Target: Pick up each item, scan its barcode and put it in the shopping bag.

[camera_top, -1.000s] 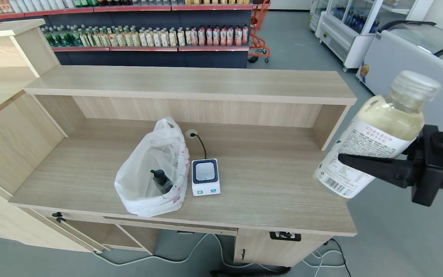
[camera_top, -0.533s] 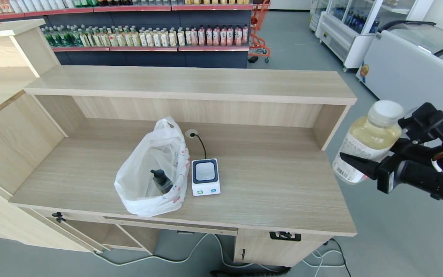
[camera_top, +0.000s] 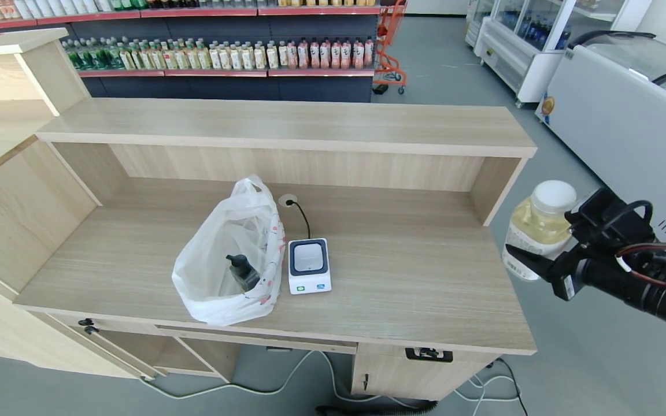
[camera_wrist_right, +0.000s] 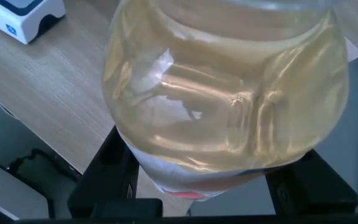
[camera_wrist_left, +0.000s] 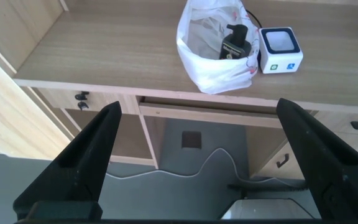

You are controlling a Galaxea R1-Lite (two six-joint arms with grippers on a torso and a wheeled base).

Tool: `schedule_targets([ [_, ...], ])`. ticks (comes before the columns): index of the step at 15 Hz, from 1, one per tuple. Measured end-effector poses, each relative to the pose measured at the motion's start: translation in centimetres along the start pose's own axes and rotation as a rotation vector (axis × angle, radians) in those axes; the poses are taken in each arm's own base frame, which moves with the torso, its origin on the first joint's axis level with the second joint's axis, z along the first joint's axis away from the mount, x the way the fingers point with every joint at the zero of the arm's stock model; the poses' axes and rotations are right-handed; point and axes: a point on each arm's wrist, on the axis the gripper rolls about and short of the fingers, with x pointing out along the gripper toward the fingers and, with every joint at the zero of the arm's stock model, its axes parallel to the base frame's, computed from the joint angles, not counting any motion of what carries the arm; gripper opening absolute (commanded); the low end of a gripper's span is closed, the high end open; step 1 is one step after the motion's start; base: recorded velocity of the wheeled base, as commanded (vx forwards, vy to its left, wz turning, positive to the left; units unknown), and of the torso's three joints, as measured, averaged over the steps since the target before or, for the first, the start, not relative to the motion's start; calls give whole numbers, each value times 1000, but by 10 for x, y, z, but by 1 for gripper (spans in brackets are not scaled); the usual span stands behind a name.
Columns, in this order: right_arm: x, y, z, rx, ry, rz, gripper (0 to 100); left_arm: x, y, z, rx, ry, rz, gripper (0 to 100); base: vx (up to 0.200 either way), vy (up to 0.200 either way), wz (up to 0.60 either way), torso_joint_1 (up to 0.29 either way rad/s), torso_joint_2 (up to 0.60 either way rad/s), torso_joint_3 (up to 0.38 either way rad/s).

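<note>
The right gripper point(camera_top: 526, 257) is closed on a clear bottle point(camera_top: 541, 222) of pale yellow drink, with its dark fingers point(camera_top: 532, 260) pressed against the white label on the lower half. The white cap sits above the gripper and the bottle leans only slightly from upright. In the right wrist view the bottle point(camera_wrist_right: 229, 93) bulges out above the right gripper point(camera_wrist_right: 210, 186), one finger on each side of it. Gripper and bottle hang just off the right end of the worktop point(camera_top: 414, 277), over the grey floor.

Well to the left of this gripper, the white scanner point(camera_top: 309, 266) sits on the worktop with its window facing up. The white shopping bag point(camera_top: 226, 260) touches the scanner's far side as seen from the gripper, its mouth open. A dark pump bottle point(camera_top: 242, 271) stands inside the bag.

The left gripper point(camera_wrist_left: 194, 162) is spread wide with nothing between its fingers. It hangs in front of the worktop's near edge. The shopping bag point(camera_wrist_left: 213, 68) and the scanner point(camera_wrist_left: 280, 50) lie ahead of it, well apart from its fingertips.
</note>
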Motion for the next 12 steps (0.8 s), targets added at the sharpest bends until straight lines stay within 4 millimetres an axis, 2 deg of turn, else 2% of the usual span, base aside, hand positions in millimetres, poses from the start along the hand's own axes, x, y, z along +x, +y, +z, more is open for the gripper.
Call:
schedule_targets([
  [7, 5, 2, -5, -16, 16, 12, 0, 0, 0, 0, 0, 0, 0, 100, 0, 0, 0, 0, 0, 0],
  [12, 12, -2, -2, -31, -46, -35, 0, 0, 0, 0, 0, 0, 0, 100, 0, 200, 0, 3, 0, 5],
])
